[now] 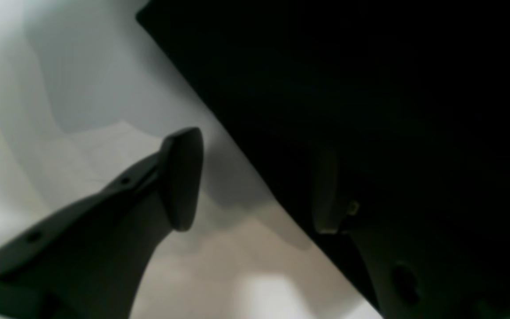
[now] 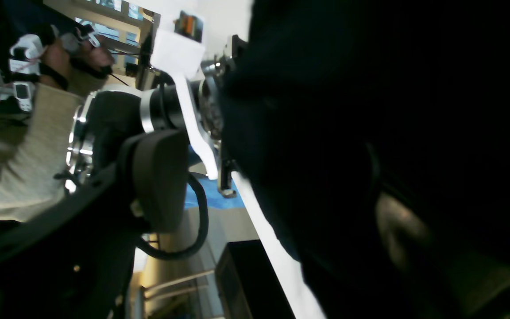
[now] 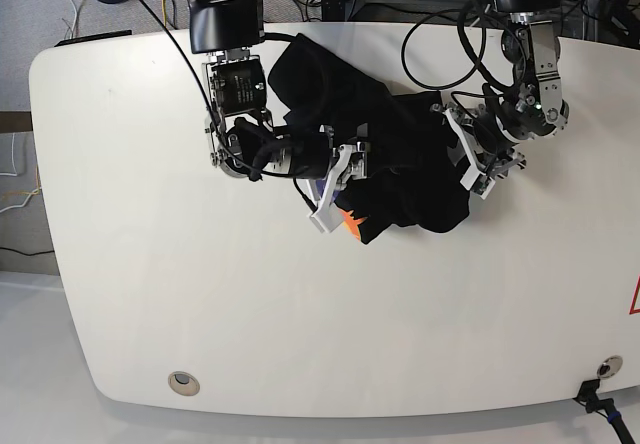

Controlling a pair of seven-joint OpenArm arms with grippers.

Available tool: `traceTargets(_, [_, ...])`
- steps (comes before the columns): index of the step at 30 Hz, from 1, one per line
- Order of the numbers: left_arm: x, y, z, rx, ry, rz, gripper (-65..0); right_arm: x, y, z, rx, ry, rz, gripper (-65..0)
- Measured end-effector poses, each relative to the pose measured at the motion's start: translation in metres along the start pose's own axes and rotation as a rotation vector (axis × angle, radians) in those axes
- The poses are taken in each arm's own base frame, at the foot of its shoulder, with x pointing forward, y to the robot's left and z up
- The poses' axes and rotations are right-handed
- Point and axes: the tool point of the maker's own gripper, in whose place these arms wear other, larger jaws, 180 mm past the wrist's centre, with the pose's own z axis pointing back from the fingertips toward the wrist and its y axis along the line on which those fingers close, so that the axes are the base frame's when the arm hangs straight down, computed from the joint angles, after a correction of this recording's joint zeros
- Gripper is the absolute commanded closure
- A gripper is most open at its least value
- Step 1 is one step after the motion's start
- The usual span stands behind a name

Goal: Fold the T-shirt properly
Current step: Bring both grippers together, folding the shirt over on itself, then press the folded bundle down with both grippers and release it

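The T-shirt (image 3: 400,164) lies bunched in a black heap on the white counter (image 3: 200,304), between the two claws. The right claw (image 3: 345,179) sits at the heap's edge, its fingers spread; the wrist view shows one pad (image 2: 160,177) clear of the cloth and dark fabric filling the other side. The left claw (image 3: 470,159) presses into the heap's opposite edge, fingers parted, one pad (image 1: 184,177) over bare counter, the other against the cloth.
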Motion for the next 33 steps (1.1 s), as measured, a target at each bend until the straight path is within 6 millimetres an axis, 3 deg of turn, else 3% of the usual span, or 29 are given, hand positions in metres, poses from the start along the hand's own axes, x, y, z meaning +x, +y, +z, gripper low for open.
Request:
traceTargets(5, [0.002,0.023,0.018,0.065,0.031,-0.077,-33.9,-0.008,0.024,-0.022,0.046,0.092,0.081,-47.1])
traceTargets(7, [0.012,0.030,0.028,0.101,0.020,-0.112,-33.9,-0.011,0.034,-0.027,0.061,0.117,0.121,-47.1])
traceTargets(10, [0.043,0.027,0.045,0.117,-0.066,-0.195,-33.9,-0.010,0.051,-0.028,0.082,0.125,0.184,-47.1])
traceTargets(17, [0.065,0.032,0.073,0.195,-0.063,-0.304,-33.9,-0.003,0.065,-0.025,0.095,0.108,0.242,-47.1])
traceTargets(21, [0.077,0.025,0.080,0.199,-0.101,-0.334,-33.9,0.010,0.056,-0.014,0.067,0.076,0.242,-47.1])
traceTargets(26, [0.088,0.018,0.085,0.201,-0.135,-0.356,-33.9,0.064,0.021,0.037,-0.053,-0.090,0.226,-47.1])
traceTargets(29, [0.074,0.012,0.082,0.183,-0.105,-0.345,-33.9,0.091,0.011,0.057,-0.091,-0.146,0.225,-47.1])
traceTargets(33, [0.046,-0.030,0.061,0.071,-0.066,-0.296,-33.9,0.096,-0.006,0.063,-0.101,-0.195,0.156,-47.0])
